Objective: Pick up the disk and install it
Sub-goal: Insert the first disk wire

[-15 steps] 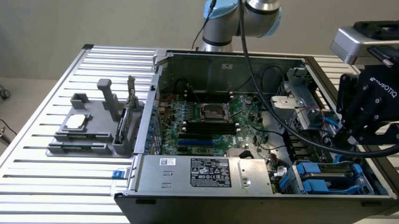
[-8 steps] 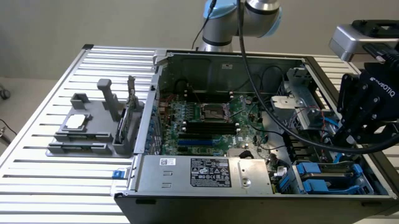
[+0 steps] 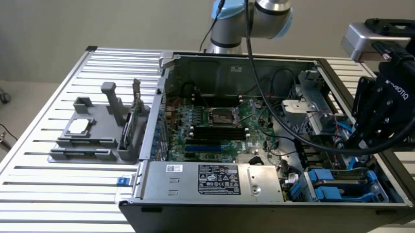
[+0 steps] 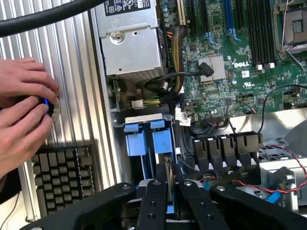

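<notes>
My black gripper (image 3: 366,143) hangs over the open computer case's corner at the exterior view's right, above the blue drive bay (image 3: 337,187). In the wrist view its two fingers stand close together, and the gripper (image 4: 169,184) is shut on the disk (image 4: 168,167). The disk shows edge-on as a thin grey plate with bits of blue frame beside it. It is held upright just in front of the blue bay tabs (image 4: 144,143), and its lower part is hidden behind the fingers.
The silver power supply box (image 3: 214,179) fills the case's near side, beside the green motherboard (image 3: 214,126). Black cables (image 3: 292,141) cross near the bay. A grey fixture (image 3: 97,131) stands on the slatted table. A person's hands (image 4: 24,110) rest on a round device above a keyboard (image 4: 62,177).
</notes>
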You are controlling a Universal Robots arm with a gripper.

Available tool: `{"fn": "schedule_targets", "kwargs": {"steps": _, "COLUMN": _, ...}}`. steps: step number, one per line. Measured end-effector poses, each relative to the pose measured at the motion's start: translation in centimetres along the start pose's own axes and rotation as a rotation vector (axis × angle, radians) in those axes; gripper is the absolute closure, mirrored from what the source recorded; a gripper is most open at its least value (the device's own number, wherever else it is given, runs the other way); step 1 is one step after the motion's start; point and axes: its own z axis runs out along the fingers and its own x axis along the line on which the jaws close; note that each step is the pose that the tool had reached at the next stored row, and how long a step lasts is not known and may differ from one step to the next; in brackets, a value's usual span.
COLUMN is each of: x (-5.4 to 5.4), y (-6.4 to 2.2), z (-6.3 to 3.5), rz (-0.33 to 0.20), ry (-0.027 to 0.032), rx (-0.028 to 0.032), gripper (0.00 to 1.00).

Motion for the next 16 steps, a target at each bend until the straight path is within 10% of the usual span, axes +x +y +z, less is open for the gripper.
{"fn": "schedule_targets", "kwargs": {"steps": 16, "x": 0.00, "y": 0.00, "z": -0.01, "rz": 0.197, "ry": -0.0026, "rx": -0.0152, "gripper": 0.82}}
